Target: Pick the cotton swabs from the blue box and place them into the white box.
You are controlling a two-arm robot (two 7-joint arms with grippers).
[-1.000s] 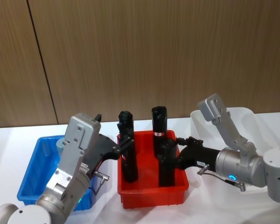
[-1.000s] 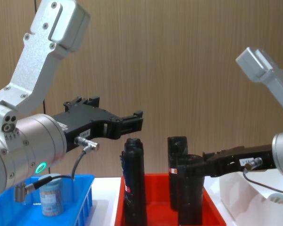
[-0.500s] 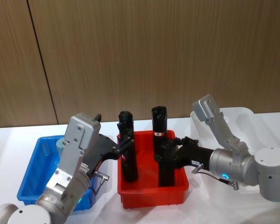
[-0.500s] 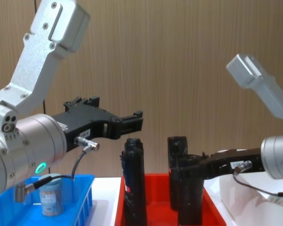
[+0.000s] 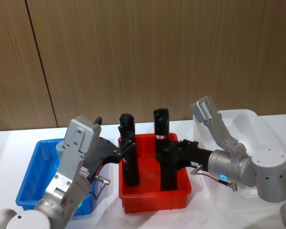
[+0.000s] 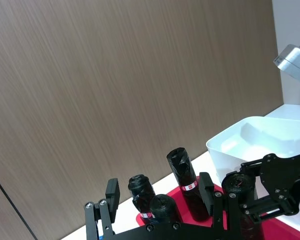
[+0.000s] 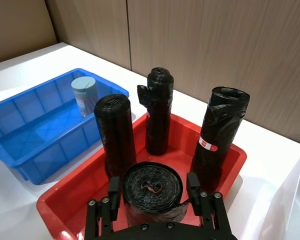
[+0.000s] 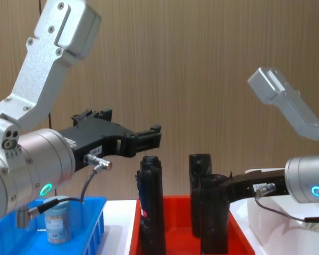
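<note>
Nearest me, the right tool [image 7: 156, 202] hangs with its fingers spread either side of a black cylinder [image 7: 151, 192] in the red plastic bin [image 7: 60, 207], gripping nothing. Farther off, the left tool [image 8: 149, 136] hovers released above that bin, while one clear cotton-swab tub with a pale lid [image 7: 84, 96] stands in the bright blue slotted box [image 7: 20, 150]. From what shows, the smooth white box [image 6: 255, 137] holds a round-lidded tub, so I judge the transfer begun.

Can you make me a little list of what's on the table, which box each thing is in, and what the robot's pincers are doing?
Blue box: bright blue slotted plastic bin, on the robot's left.
Cotton swabs: one small clear tub with a pale grey-blue lid, upright in the blue bin.
Middle box: red plastic bin holding four tall black rolls with red labels.
White box: smooth white plastic bin, on the robot's right.
Left pincer: open, above the red bin's left side.
Right pincer: open, either side of the nearest black roll.
</note>
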